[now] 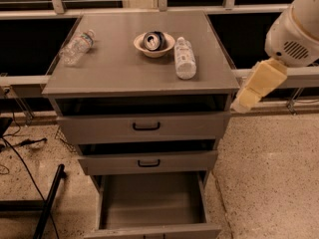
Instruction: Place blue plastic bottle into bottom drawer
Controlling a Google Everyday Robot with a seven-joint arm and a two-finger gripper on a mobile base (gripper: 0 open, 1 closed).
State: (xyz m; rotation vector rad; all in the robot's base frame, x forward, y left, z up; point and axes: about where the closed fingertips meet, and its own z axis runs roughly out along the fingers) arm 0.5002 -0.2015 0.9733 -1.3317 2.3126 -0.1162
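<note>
Here's the grey metal three-drawer cabinet (124,76), seen from above and in front. Lying on its side on the cabinet's flat top is the stout clear plastic water bottle with the white cap and pale label (185,59). Its cap points to the back edge and it sits just to the right of a small cream bowl (160,49). An opened drinks can (153,40) rests tilted inside that bowl.

Over at the far left corner of the top lies a thinner clear bottle with a blue-green label band (76,47). It is also on its side and well apart from the bowl.

Down the front, the top shallow grey drawer with a black handle (144,127) and the second shallow drawer below it (148,162) each show a dark gap above their fronts. Lowest of all, the deep bottom drawer (152,203) is pulled well out, its plain grey floor in full view.

Now the arm! A rounded white housing (294,31) comes in from the upper right. The cream-coloured end effector (244,97) hangs off it, angled down and to the left. It hovers in the air just beside the cabinet's right front corner, well above top-edge level. It's carrying nothing, and whether it is open or closed I cannot tell.

Speckled stone floor (269,173) lies all around, with black cables (20,151) trailing at the left.
</note>
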